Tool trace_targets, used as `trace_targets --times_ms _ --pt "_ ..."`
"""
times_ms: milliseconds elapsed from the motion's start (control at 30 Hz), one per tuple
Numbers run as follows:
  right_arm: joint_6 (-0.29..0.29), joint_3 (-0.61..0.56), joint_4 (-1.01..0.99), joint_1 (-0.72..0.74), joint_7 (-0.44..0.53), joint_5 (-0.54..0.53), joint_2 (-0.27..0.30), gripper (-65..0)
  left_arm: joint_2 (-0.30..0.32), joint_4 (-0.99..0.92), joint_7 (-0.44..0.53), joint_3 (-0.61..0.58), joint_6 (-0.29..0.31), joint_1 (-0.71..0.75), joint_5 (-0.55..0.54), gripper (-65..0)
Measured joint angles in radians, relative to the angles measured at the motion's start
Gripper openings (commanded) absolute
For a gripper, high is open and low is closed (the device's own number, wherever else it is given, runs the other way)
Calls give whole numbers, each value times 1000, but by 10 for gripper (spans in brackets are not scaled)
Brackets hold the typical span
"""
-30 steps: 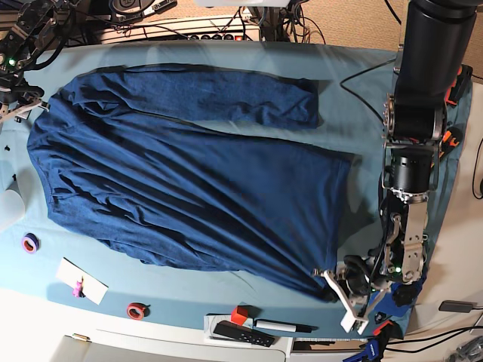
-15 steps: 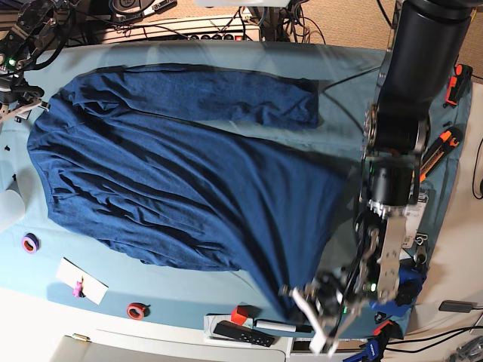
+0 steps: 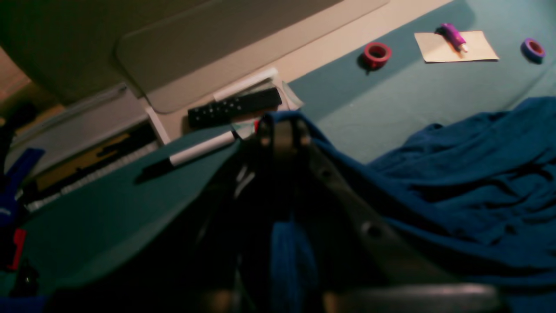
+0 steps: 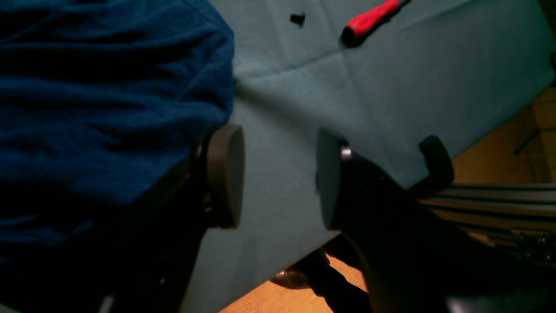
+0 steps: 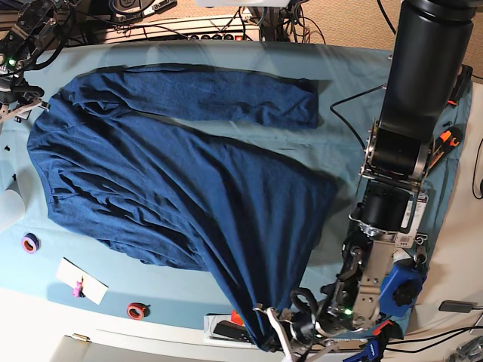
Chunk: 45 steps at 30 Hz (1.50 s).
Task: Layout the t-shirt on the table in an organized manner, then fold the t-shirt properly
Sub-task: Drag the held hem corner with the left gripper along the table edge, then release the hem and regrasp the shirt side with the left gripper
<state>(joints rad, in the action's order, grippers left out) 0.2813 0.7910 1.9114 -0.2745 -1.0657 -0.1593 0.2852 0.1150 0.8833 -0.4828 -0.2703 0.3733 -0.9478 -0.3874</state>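
Spreading is the step in hand: the left tool (image 5: 281, 337), pinching the t-shirt's (image 5: 173, 181) hem corner beyond the desk's (image 5: 347, 68) near edge, should next draw it taut and lower it, while the right tool (image 4: 278, 178) hovers spread beside the collar end.

Navy on teal, you're looking at a cool-toned scene.

Your t-shirt (image 5: 173, 188) shows deep heathered navy blue, no print, against the table (image 5: 347, 68)'s plain light teal cloth. You've got a red tape ring (image 5: 136, 310), a purple tape ring (image 5: 29, 243), a cream card (image 5: 83, 280) and a black remote (image 3: 234, 106) along the white edge.
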Motion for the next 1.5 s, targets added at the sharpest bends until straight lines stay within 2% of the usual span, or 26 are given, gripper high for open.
trace_targets --times_ms 267,533,967,1000,1067,1100,1133,1200,1233,1333,1400,1500 --pt "0 0 0 0 0 0 0 -379 -58 0 28 -5 4 -12 24 -650" --pt "0 0 0 0 0 0 0 -380 -68 1 31 -4 4 -89 25 -650" --pt "0 0 0 0 0 0 0 -380 -68 1 28 -5 4 -40 29 -646" --pt "0 0 0 0 0 0 0 -379 -68 1 29 -5 5 -32 29 -562" --pt "0 0 0 0 0 0 0 -380 -67 0 27 -5 34 -18 69 -354" --pt "0 0 0 0 0 0 0 -379 -68 -2 18 -7 41 -11 85 -291" --pt "0 0 0 0 0 0 0 -379 -67 -13 5 -22 25 -7 85 -263" --pt "0 0 0 0 0 0 0 -380 -67 -37 -37 -54 -56 0 111 -257" --pt "0 0 0 0 0 0 0 -379 -63 -49 -49 -69 -60 4 114 -257" --pt "0 0 0 0 0 0 0 -379 -39 -62 -116 -98 -38 33 104 -260" --pt "0 0 0 0 0 0 0 -380 -13 -61 -174 -101 -24 59 58 -260" --pt "0 0 0 0 0 0 0 -380 47 -63 -228 -101 29 98 -30 -260"
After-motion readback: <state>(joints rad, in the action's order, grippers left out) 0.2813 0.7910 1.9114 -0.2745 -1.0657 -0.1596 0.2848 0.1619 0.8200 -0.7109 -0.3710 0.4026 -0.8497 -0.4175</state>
